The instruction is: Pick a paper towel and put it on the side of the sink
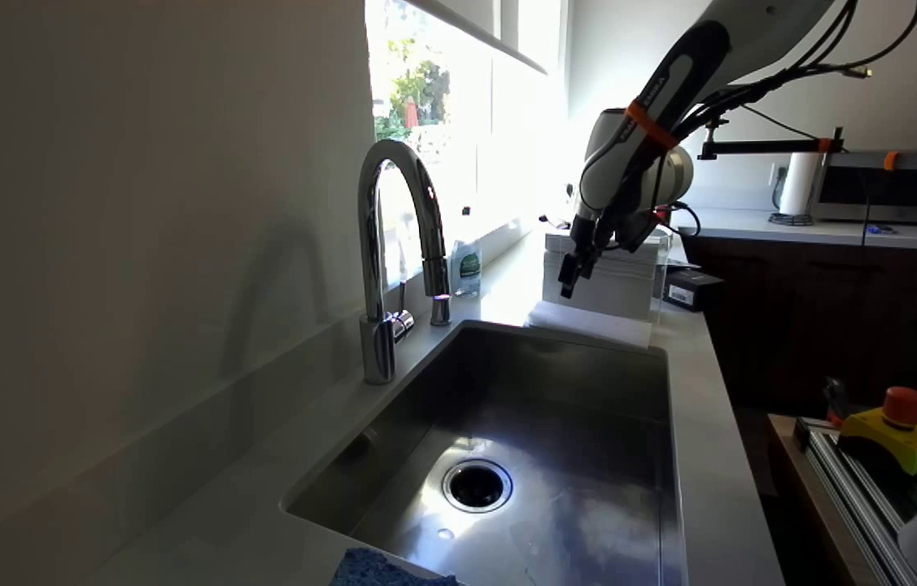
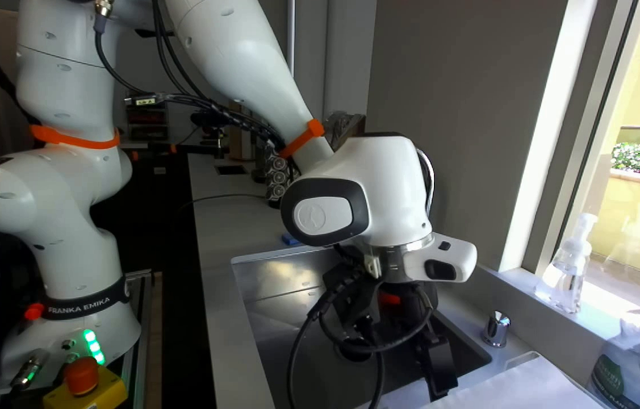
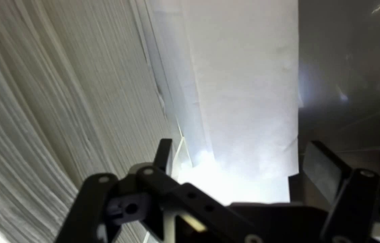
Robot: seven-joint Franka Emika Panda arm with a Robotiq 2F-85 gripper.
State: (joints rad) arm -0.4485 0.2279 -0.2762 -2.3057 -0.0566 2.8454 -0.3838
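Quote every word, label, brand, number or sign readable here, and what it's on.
"FRANKA EMIKA": on the black band around the robot base.
Too small or blurred to read surely: labels on the bottle and the black box, and lettering on the arm.

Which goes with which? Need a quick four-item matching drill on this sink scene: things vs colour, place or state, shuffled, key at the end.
Column 1
1. paper towel
2. tap
3. jaws
4. emergency-stop box

Column 2
A. arched, chrome
B. yellow, red on top
C. lying by the white stack, at the edge of the sink
D. spread apart

Pairs: 1-C, 2-A, 3-D, 4-B
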